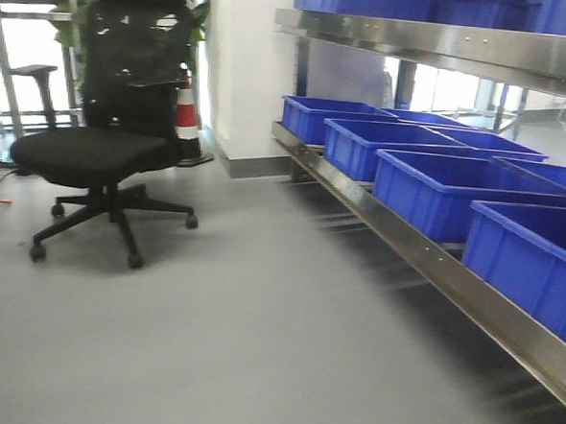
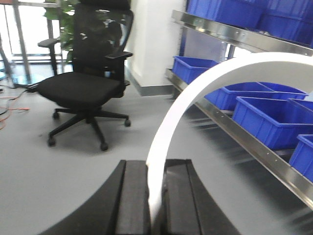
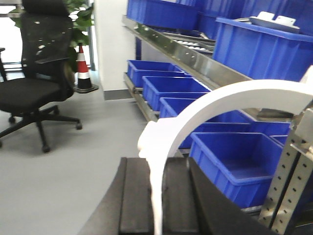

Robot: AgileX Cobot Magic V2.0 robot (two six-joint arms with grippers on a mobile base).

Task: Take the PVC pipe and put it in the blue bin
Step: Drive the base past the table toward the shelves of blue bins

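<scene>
- left claw (image 2: pixel 156 167): the black fingers (image 2: pixel 133 196) sit almost together, pinching a white curved strip (image 2: pixel 205 81) in the slit between them. it rises from the claw and arcs off to the right. can't tell for sure if that strip is the pvc pipe.
- right claw (image 3: pixel 157 164): same deal. the pads are squeezed onto a white strip that bulges just above the tips, then bends away right.
- right next to the right claw, on its right, there's a perforated metal post (image 3: pixel 288 171).
- under and ahead of both claws it's just plain grey floor (image 1: pixel 256 345).
- ahead and to the right, a row of open blue bins (image 1: pixel 438 188) sits on a low steel shelf (image 1: pixel 434 264), well clear of both claws.
- above those is an upper shelf with more blue tubs (image 3: pixel 264 46). one has some whitish bits (image 3: pixel 276 19) on top, too blurry to id.
- ahead-left is a black office chair (image 1: pixel 105 134) on casters.
- further back behind the chair are an orange and white cone (image 1: pixel 186 120) and a leafy plant (image 2: pixel 61 19).
</scene>
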